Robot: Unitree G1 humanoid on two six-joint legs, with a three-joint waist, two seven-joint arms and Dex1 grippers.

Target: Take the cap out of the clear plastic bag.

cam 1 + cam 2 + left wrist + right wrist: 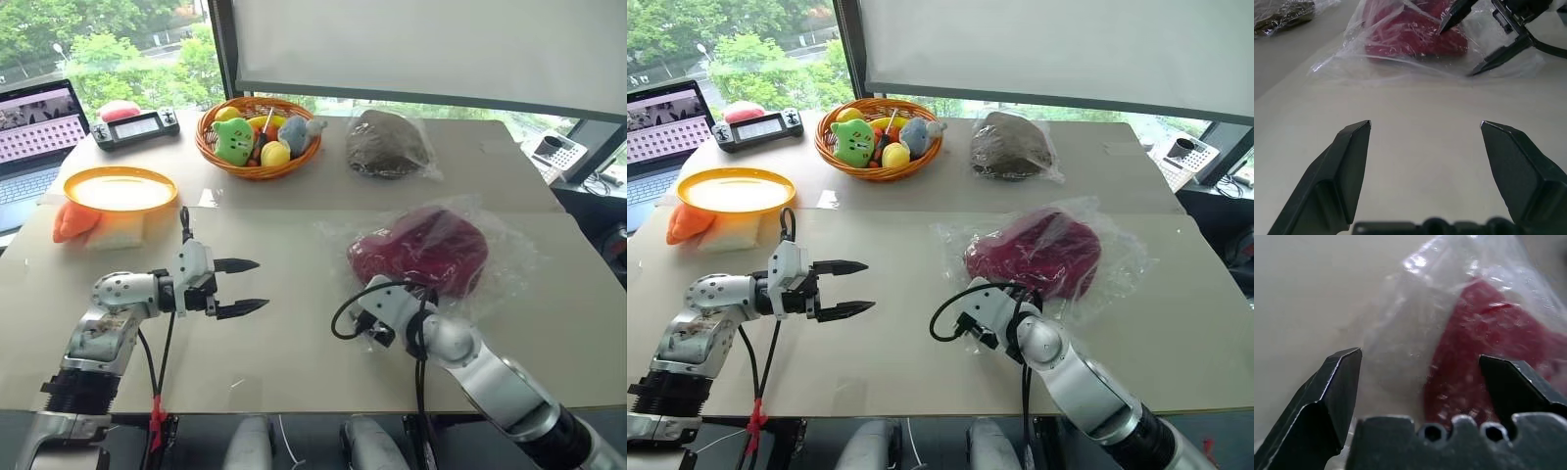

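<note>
The maroon cap [421,250] lies inside the crinkled clear plastic bag [500,269] on the right half of the tan table. My right gripper [1419,357] is open at the bag's near edge. Its fingers straddle the plastic and the red fabric behind it without closing on them. The left wrist view shows the same open right gripper [1455,52] against the bag [1352,58]. My left gripper [262,284] hovers open over bare table to the left of the bag, pointing toward it, with nothing between its fingers.
At the back stand a wicker basket [211,152] of plush toys and a bagged brown lump [387,145]. A yellow plate [120,188] and an orange object [73,223] sit at the left. A laptop [34,137] and a controller [135,127] are at the far left.
</note>
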